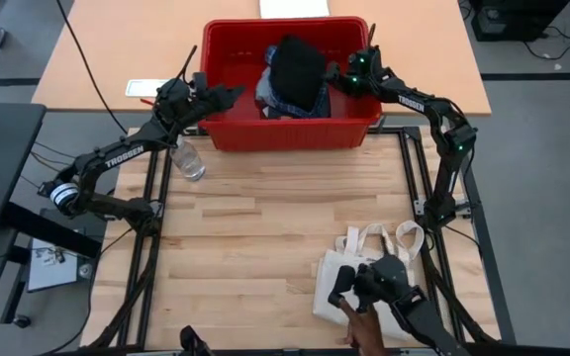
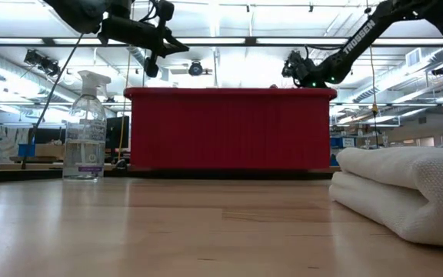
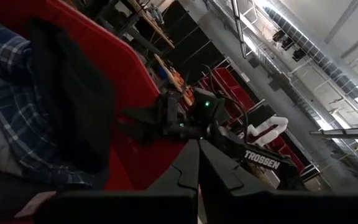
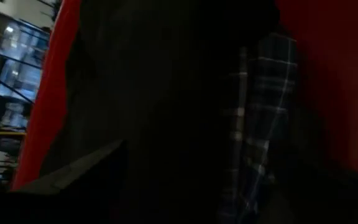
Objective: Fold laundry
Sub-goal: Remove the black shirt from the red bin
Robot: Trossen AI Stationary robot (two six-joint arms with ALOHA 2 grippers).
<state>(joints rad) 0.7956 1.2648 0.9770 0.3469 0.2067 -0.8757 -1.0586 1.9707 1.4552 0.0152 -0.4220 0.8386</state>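
A red bin stands at the table's far edge. A black garment is heaped in it on top of the blue-and-white plaid one. The left wrist view shows the black garment draped over the plaid. My left gripper hovers shut at the bin's left rim, clear of the cloth. My right gripper reaches in over the right rim, right beside the black garment. Whether it touches the cloth does not show. A grey garment can be made out beside the plaid.
A clear spray bottle stands left of the bin's near corner. A folded cream tote bag lies at the table's near right. A person's hand and a dark device are on it. Bare wood lies between bin and tote.
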